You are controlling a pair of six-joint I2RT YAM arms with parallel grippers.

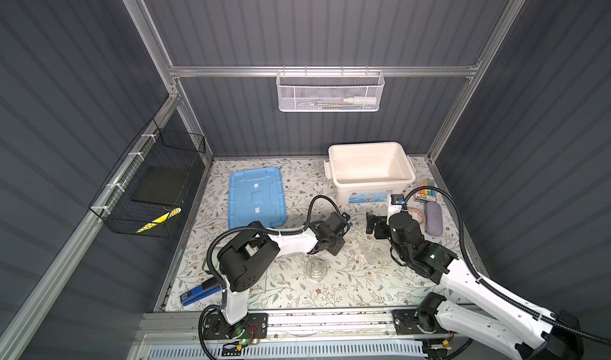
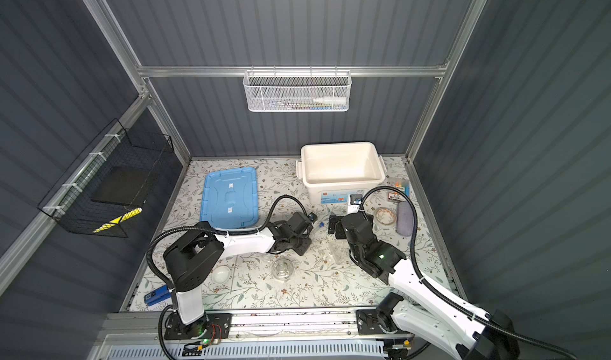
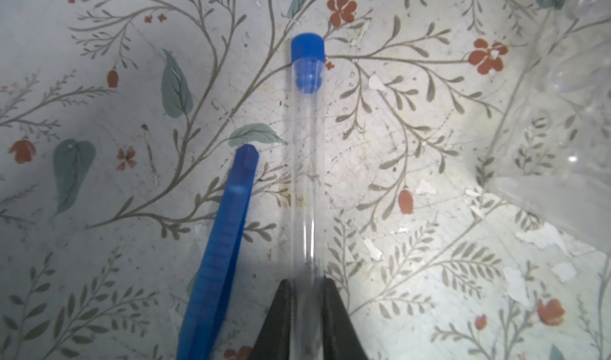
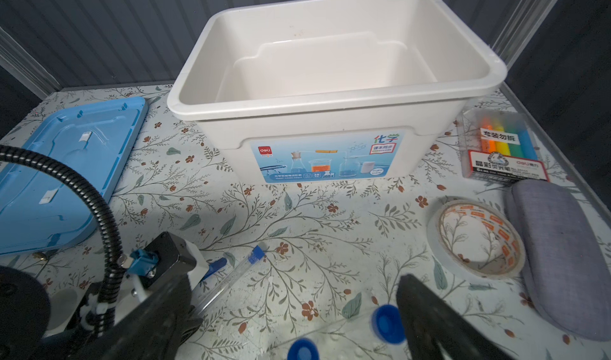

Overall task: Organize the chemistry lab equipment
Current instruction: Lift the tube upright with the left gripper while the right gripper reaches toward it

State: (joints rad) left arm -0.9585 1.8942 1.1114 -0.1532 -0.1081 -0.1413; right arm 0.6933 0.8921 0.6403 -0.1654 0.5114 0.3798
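Room: dark grey ribbed panels on an aluminium frame close three sides; a white mesh basket point(image 1: 330, 92) hangs on the back wall above the white bin point(image 4: 317, 110).
Surface: the table point(image 3: 429, 163) wears a floral cover, flat and scuffed, flecked with white scraps where the print has peeled.
Landmark: the white bin stands open and empty at the back, and its blue lid point(image 4: 59, 176) lies flat beside it on the left arm's side.
Tube: the test tube point(image 3: 305, 176) lies flat on the cover in front of the bin, toward the robot, with its blue cap pointing away from the claw.
Left claw: the left gripper point(image 3: 305, 282) is clamped on the tube's bare end, one finger against each side.
Neighbour: the blue tweezers point(image 3: 228, 226) lie just beside that tube, nearly parallel and not touching it.
Right claw: the right gripper point(image 4: 291, 282) has its fingers spread wide, holds nothing, and hovers in front of the bin over two more capped tubes point(image 4: 385, 323).
Handling: the tube looks light, stiff, smooth and breakable, so a gentle pinch suits it. A hold at the very end may let the capped end droop, and a hold nearer the middle would balance better.
Risk: the tube could slip out, or nudge the tweezers on the lift.
Other kit: clear glassware point(image 1: 316, 268) and a white dish point(image 2: 221, 273) sit farther from the bin, toward the robot.
Not lab kit: the pen pack point(image 4: 502, 150), tape roll point(image 4: 476, 239) and grey case point(image 4: 562, 259) lie beside the bin on the right arm's side.
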